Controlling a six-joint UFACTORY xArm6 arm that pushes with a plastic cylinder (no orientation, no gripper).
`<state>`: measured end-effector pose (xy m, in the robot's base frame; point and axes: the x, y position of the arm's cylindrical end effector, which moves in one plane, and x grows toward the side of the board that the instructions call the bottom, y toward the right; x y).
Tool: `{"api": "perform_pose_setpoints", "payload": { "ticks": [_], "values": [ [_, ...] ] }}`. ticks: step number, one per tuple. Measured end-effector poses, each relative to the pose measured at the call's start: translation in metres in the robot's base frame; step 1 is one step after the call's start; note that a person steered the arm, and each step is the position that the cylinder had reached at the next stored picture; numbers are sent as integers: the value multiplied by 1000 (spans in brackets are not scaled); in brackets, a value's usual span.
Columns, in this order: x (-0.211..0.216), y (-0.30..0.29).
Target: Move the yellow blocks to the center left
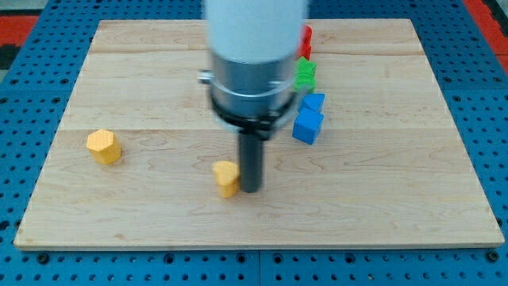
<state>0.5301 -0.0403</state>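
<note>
A yellow hexagon block (104, 147) rests near the board's left edge, about mid-height. A yellow heart block (226, 177) lies below the board's centre. My tip (250, 189) stands just right of the heart block, touching or nearly touching its right side. The arm's body hides the board above the tip.
On the wooden board (397, 199), two blue blocks (308, 125) sit right of the arm, the upper one (313, 102) against the lower. A green block (305, 74) and a red block (305, 38) show partly behind the arm, further up.
</note>
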Motion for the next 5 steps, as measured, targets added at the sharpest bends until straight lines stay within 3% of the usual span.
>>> {"api": "perform_pose_setpoints", "payload": {
  "ticks": [1,2,3,4,5],
  "values": [
    [-7,-75],
    [10,-95],
    [-16,-154],
    [-20,-146],
    [-42,-61]
  ]
}}
